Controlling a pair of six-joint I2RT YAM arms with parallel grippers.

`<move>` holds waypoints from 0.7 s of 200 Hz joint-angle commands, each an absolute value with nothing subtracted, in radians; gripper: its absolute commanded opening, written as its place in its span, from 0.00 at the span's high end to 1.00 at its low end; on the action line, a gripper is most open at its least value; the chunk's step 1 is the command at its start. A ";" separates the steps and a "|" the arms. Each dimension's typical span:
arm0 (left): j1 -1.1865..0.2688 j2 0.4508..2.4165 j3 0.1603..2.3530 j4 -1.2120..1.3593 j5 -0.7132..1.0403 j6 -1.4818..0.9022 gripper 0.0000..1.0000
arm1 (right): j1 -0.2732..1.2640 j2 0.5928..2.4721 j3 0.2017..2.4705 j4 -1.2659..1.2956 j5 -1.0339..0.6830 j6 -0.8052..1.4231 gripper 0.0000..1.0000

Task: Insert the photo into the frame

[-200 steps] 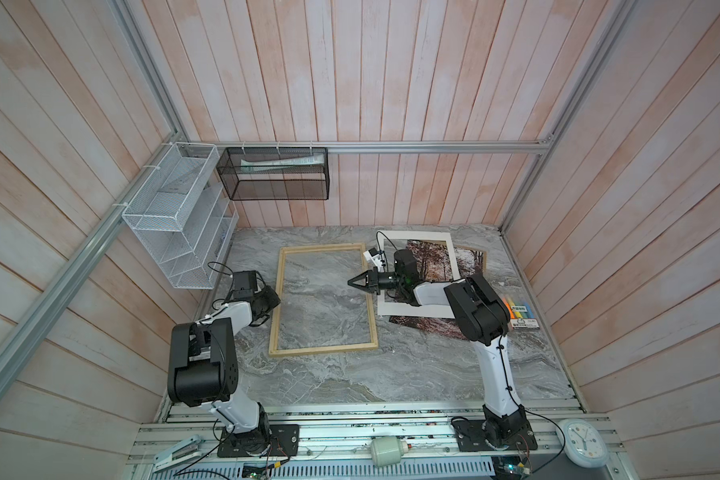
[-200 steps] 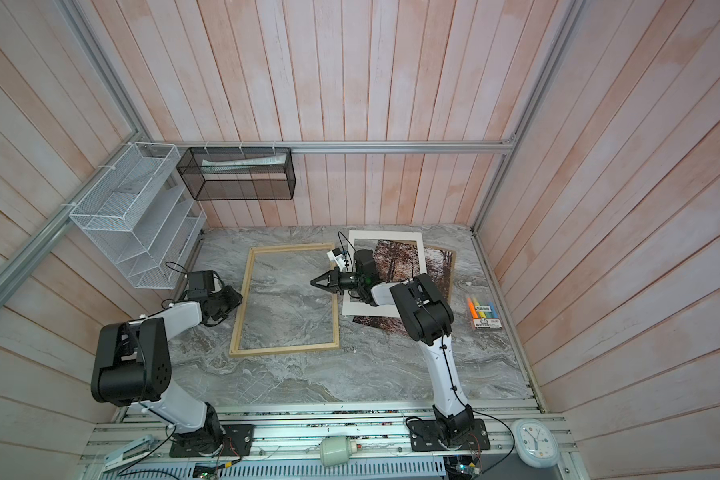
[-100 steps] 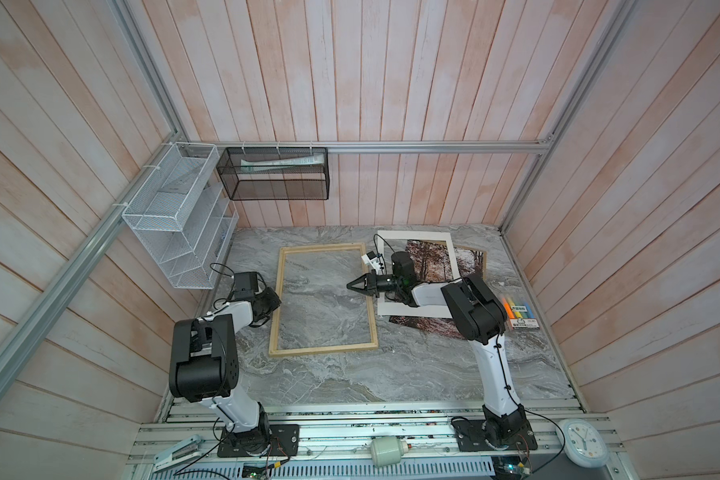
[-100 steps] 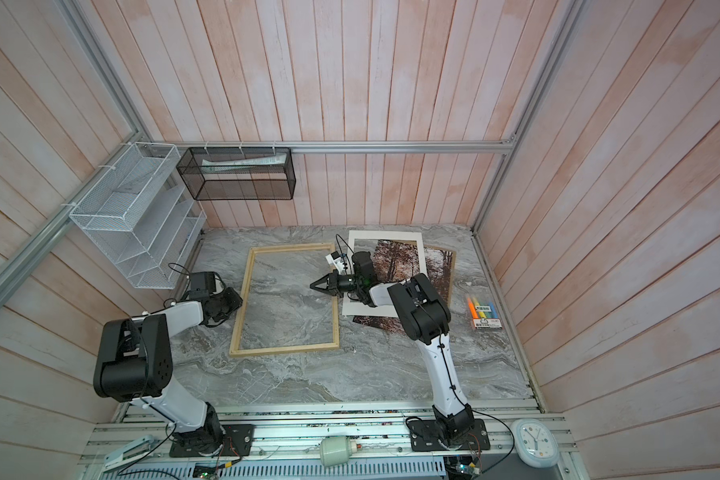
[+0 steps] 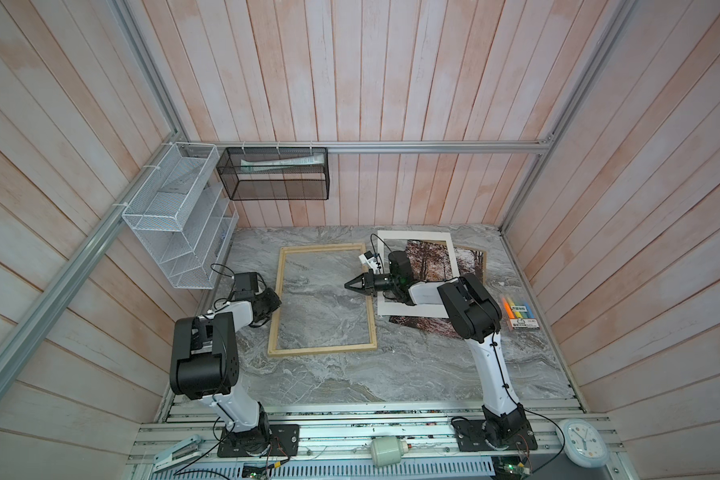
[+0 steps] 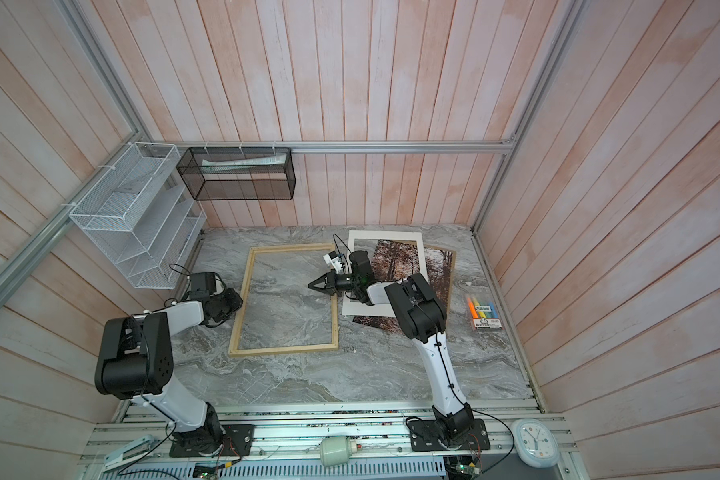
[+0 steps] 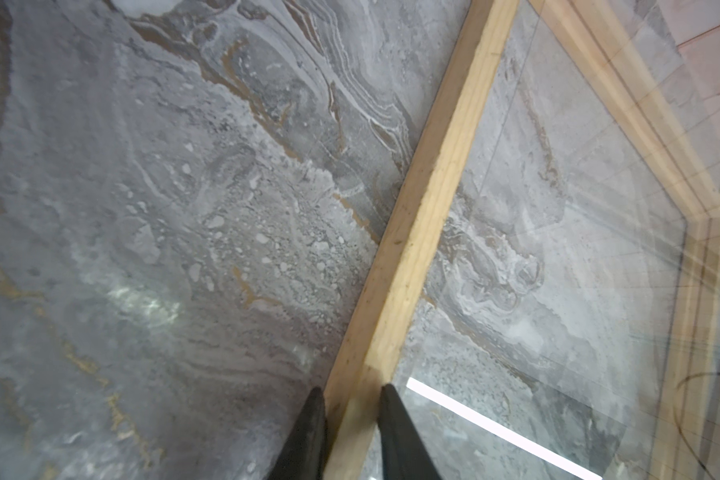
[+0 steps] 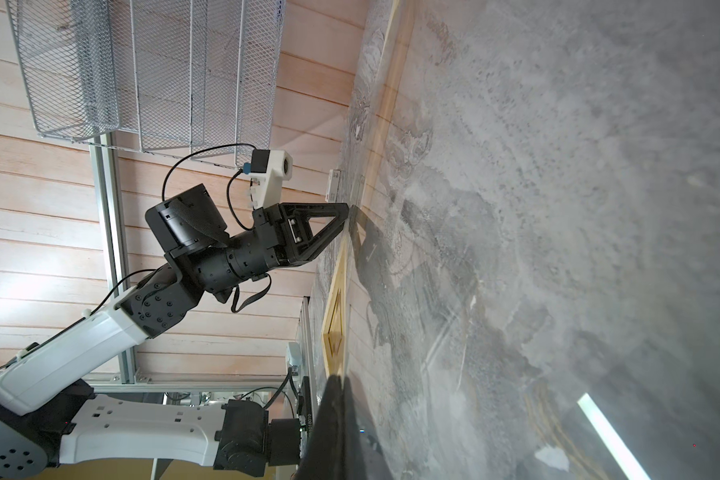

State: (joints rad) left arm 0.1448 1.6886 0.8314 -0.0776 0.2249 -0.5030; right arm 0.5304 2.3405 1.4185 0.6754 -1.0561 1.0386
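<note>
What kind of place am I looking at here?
Likely a robot lab test cell: left arm and right arm bolted to a metal base rail, plank walls in aluminium framing, marble-look tabletop.

Marble table (image 5: 329, 374) — frame (image 5: 323, 350), photo (image 5: 427, 259), marker pack (image 5: 520, 313)

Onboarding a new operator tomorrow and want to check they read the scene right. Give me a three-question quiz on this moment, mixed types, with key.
1. True or false: the photo already lies inside the frame.
2. The left gripper has its fingers on either side of: A) a wooden rail of the frame, B) the photo's edge, C) nothing at all.
3. Is the right gripper open or shut, and does it hold anything?

Key:
1. False. It lies beside the frame, partly under the white mat.
2. A.
3. Shut, holding nothing.
</note>
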 commanded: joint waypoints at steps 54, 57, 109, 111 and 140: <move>0.144 1.723 0.818 -0.064 0.267 -0.485 0.76 | 0.547 2.381 1.500 0.613 -1.091 0.966 1.00; 0.144 1.723 0.818 -0.064 0.267 -0.486 0.76 | 0.546 2.382 1.501 0.613 -1.091 0.968 1.00; 0.144 1.724 0.818 -0.066 0.262 -0.485 0.76 | 0.547 2.388 1.509 0.577 -1.080 0.945 1.00; 0.144 1.724 0.819 -0.066 0.261 -0.485 0.76 | 0.546 2.388 1.509 0.575 -1.079 0.944 1.00; 0.144 1.721 0.821 -0.069 0.254 -0.489 0.75 | 0.547 2.387 1.509 0.548 -1.075 0.923 1.00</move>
State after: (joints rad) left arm 0.1478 1.6978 0.8314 -0.0517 0.2359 -0.4969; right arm 0.5301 2.3600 1.4799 0.5735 -1.0603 0.9699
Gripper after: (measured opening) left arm 0.237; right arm 0.043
